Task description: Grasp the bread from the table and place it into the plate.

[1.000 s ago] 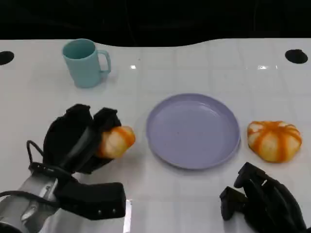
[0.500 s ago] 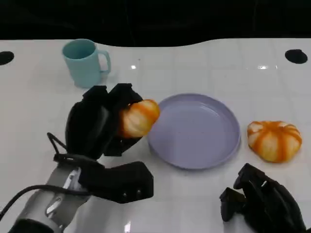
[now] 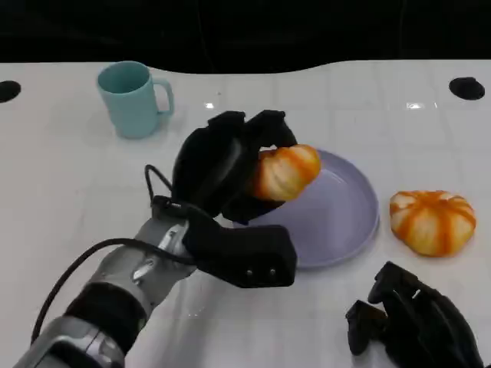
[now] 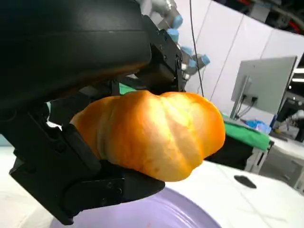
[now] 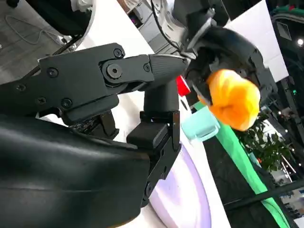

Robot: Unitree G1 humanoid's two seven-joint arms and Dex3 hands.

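The left hand (image 3: 230, 165) holds the bread (image 3: 285, 172), its black fingers wrapped around the roll's rear and underside, and carries it in the air over the near-left part of the plate (image 3: 349, 222). In the left wrist view the same bread (image 4: 152, 133) sits clamped between fingers (image 4: 95, 185) below and the hand's shell above, with the plate's lilac surface (image 4: 156, 213) just beneath and not touching it. The roll is orange-gold with paler ridges.

The right hand (image 3: 410, 326) is held above the white table (image 3: 61, 176) at the near-right of the plate, well apart from it, fingers curled inward with nothing in them. From the right wrist view the carried bread (image 5: 232, 97) shows inside the left hand (image 5: 223, 52), beyond the plate.

A second bread (image 3: 432, 221), striped orange and cream, lies on the table just right of the plate. A pale teal mug (image 3: 133, 98) stands upright to the far-left of the plate, handle turned toward the plate's side.

No brand, label or readable writing appears on any of these things.
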